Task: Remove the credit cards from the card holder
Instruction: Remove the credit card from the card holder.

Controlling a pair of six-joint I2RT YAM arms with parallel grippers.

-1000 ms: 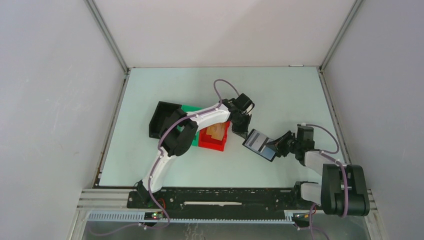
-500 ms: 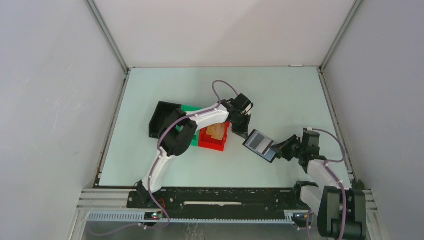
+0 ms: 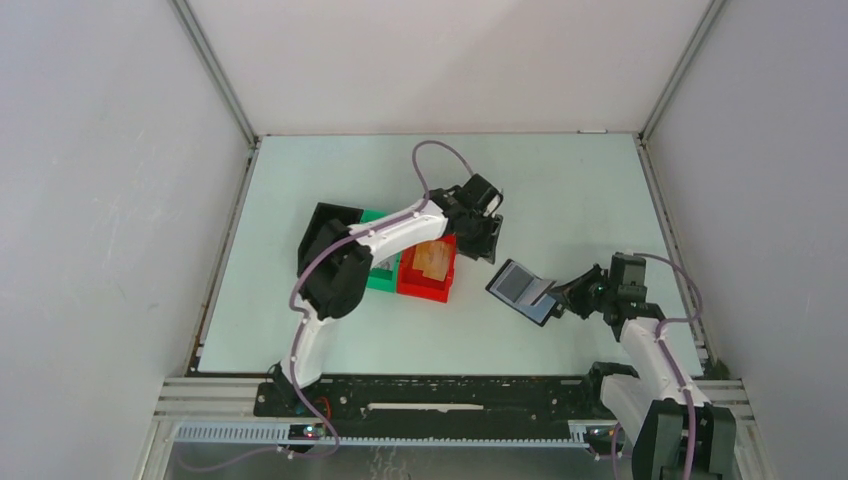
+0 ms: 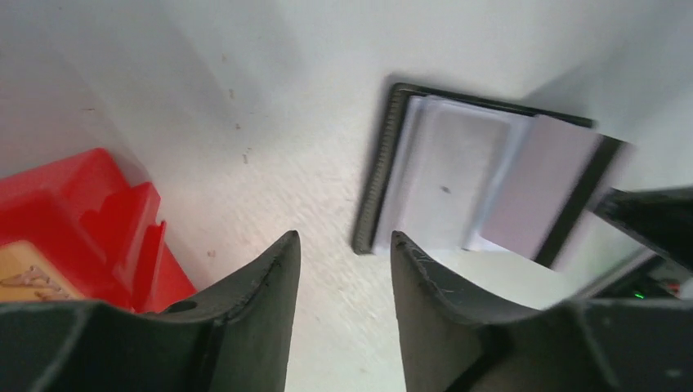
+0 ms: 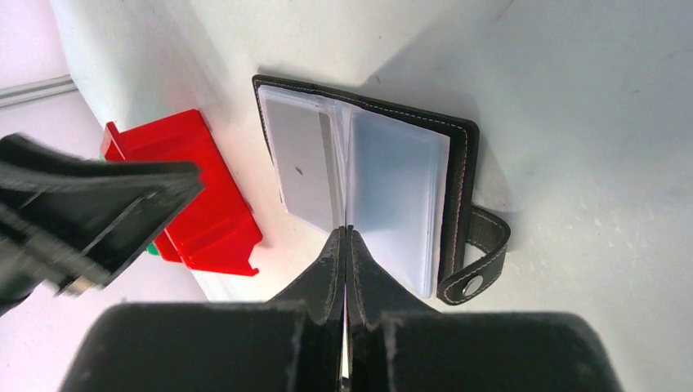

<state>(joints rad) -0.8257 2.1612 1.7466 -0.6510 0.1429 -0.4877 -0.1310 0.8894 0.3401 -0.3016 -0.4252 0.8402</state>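
The card holder (image 3: 518, 289) lies open on the table, a black wallet (image 5: 462, 155) with clear inner leaves and a snap strap. A pale grey credit card (image 5: 301, 160) shows in its left leaf, and the same card (image 4: 445, 184) appears in the left wrist view. My right gripper (image 5: 345, 233) is shut on the near edge of the middle leaf; from above it (image 3: 562, 298) sits at the holder's right end. My left gripper (image 4: 343, 241) is open and empty, hovering just off the holder's left edge, and from above it (image 3: 489, 242) hangs just beyond that end.
A red bin (image 3: 428, 270) holding a tan object stands left of the holder, also visible as the red bin (image 4: 82, 220) by my left fingers. A green bin (image 3: 378, 280) and a black box bin (image 3: 322, 238) lie further left. Enclosure walls ring the table.
My left gripper has opened and drawn up and back from the holder's left end. The right arm rose slightly, still pinching the holder.
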